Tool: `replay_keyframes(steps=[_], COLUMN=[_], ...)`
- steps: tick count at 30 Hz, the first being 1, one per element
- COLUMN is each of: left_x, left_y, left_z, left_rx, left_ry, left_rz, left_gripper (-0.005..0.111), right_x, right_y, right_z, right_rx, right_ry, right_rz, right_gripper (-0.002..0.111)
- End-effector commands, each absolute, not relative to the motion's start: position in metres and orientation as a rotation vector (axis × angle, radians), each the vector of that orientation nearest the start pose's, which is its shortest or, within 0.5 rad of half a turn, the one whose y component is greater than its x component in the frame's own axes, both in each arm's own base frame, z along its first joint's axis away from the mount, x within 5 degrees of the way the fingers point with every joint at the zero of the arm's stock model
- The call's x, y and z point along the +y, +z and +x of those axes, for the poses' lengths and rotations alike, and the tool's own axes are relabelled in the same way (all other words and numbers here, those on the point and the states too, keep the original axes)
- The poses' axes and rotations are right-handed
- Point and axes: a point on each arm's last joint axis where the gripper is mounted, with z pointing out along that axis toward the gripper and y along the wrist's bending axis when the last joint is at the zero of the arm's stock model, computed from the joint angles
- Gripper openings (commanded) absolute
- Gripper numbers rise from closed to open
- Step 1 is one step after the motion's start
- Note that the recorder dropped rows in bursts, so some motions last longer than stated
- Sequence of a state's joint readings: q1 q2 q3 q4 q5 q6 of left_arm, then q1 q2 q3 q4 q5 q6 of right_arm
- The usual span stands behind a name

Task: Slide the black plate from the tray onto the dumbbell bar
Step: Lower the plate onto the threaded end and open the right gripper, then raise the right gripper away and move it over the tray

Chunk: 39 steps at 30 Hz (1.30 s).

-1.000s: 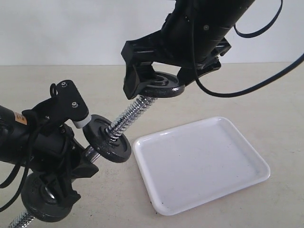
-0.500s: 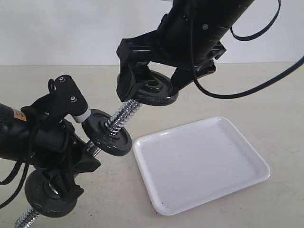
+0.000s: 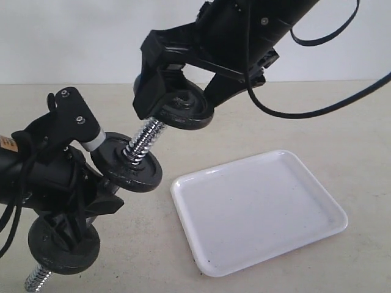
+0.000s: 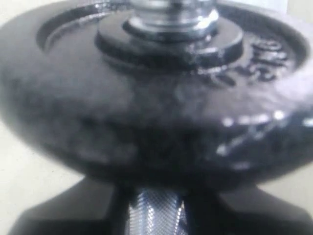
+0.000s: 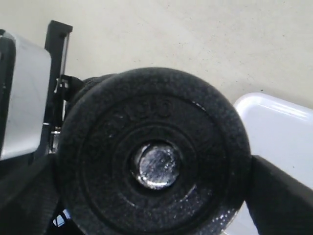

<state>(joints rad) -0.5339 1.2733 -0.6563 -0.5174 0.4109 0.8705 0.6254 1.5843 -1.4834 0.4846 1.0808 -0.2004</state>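
Observation:
My right gripper (image 3: 183,101) is shut on the black plate (image 3: 183,113), a finger at each side of its rim. The plate sits over the upper threaded end of the dumbbell bar (image 3: 140,139). In the right wrist view the bar's chrome tip (image 5: 156,165) shows inside the centre hole of the plate (image 5: 195,127), between the right gripper's (image 5: 152,193) fingers. My left gripper (image 3: 91,204) is shut on the bar's middle, between its two small black discs (image 3: 127,163) (image 3: 64,244). The left wrist view shows one disc (image 4: 156,112) close up and the knurled bar (image 4: 156,215) in the jaws. The white tray (image 3: 256,207) holds nothing.
The tray lies on a beige tabletop (image 3: 342,122) at the right, below and to the right of the bar. A black cable (image 3: 317,107) loops down from the right arm. The bar's lower threaded end (image 3: 35,279) reaches the bottom left corner.
Both arms have risen slightly, and the right one has shifted left. The bar now stands steeper, and the plate has come down over its tip, leaving less thread between it and the upper disc.

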Motion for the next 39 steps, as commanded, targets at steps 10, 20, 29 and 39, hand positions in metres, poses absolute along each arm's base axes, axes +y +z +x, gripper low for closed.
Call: replay_keyframes(steps=[10, 20, 29, 39], left_x=[-0.1319, -0.1321, -0.1321, -0.1321], left_y=[0.2911, 0.2912, 0.2912, 0.291], left_z=[0.1992, 0.1992, 0.1992, 0.199], left_rx=[1.895, 1.898, 1.898, 1.898], left_ry=[-0.302, -0.309, -0.309, -0.308], left_rz=[0.884, 0.878, 0.878, 0.882], left_gripper=[0.004, 0.004, 0.004, 0.004], right_x=[0.2376, 0.2378, 0.2364, 0.2365], right_y=[0.3617, 0.362, 0.3607, 0.361], right_z=[0.2407, 0.2419, 0.2423, 0.2435], right_rx=[2.455, 2.417, 2.42, 2.411], right_ry=[0.968, 0.949, 0.916, 0.909], right_rz=[-0.931, -0.967, -0.987, -0.979], right_gripper=[0.0, 0.0, 0.072, 0.098])
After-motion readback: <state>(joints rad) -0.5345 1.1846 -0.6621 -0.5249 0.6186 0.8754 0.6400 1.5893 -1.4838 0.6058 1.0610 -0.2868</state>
